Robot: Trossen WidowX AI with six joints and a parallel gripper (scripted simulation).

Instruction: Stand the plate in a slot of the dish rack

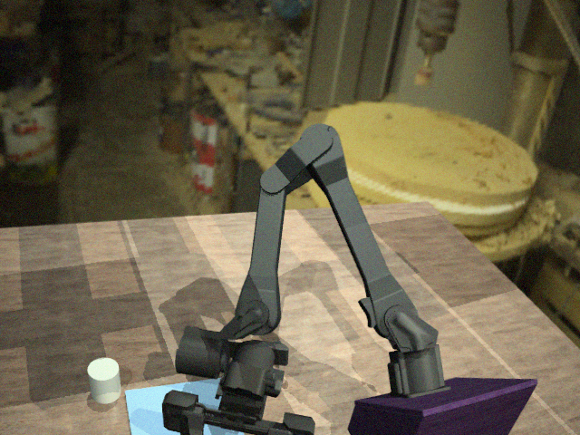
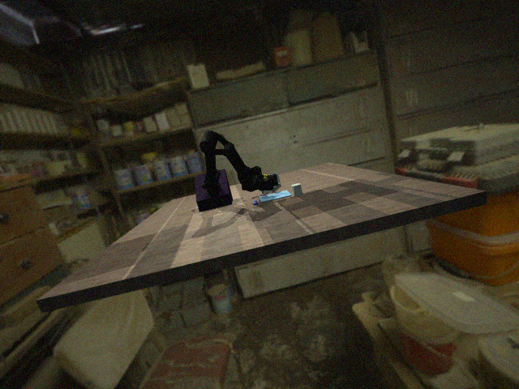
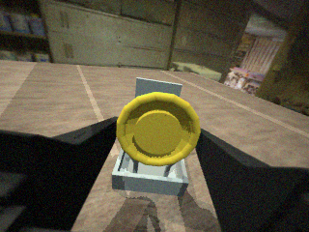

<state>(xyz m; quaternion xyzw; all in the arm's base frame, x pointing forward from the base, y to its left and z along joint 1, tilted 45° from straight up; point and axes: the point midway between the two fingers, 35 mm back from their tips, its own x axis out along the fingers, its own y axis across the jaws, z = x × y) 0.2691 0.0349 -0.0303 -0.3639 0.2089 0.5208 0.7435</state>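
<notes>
I have the yellow plate (image 3: 158,129) clamped upright between my gripper (image 3: 156,145) fingers, just above the dish rack (image 3: 151,178); lowering, release and retreat remain.

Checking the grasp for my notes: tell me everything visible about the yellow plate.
The yellow plate is round, with a raised, faintly faceted rim and a flat centre, matte like plastic. It stands upright, face toward the wrist camera, clamped at its two side edges by the hand. It is over the grey dish rack; contact with the rails cannot be told.
</notes>
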